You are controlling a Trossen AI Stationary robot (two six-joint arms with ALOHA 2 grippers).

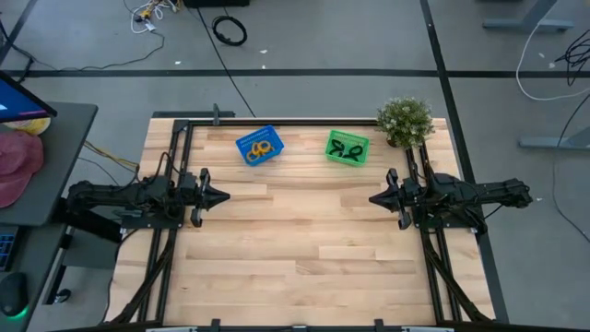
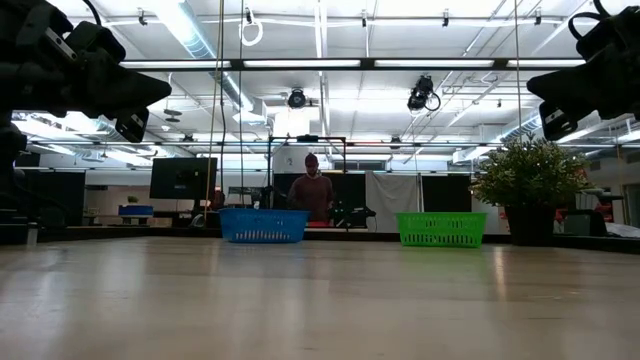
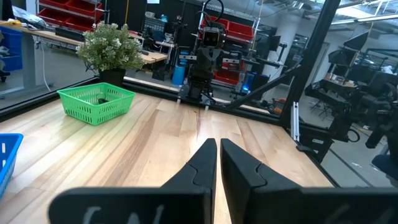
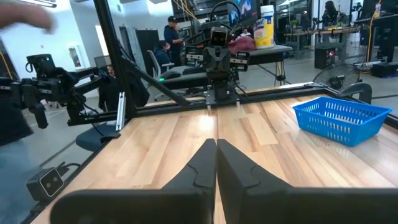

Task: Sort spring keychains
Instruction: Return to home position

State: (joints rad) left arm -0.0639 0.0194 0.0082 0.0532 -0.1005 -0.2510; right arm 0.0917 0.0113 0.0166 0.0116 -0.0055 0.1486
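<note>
While both arms are held level above the wooden table (image 1: 295,254), nothing is gripped by either one. In the high view the left gripper (image 1: 226,195) is seen at the left of centre, pointing toward the middle of the frame, with its fingers (image 3: 208,163) drawn almost together so that only a thin slit is left between them. The right gripper (image 1: 371,198) is seen opposite it, right of centre, with its fingers (image 4: 204,163) pressed together and empty. The two tips are kept well apart, with bare boards between them.

The spring keychains are found in the two baskets in the upper middle of the high view. The orange keychains (image 1: 262,148) are piled in the blue basket (image 1: 243,143), which is set slightly askew. The black keychains (image 1: 348,151) are held in the green basket (image 1: 331,137), just to the right of it. How many lie in each cannot be told. A small potted plant (image 1: 406,120) is placed at the upper right corner of the table, close beside the green basket. In the low view a person (image 2: 312,190) is seen in the room behind the blue basket.
</note>
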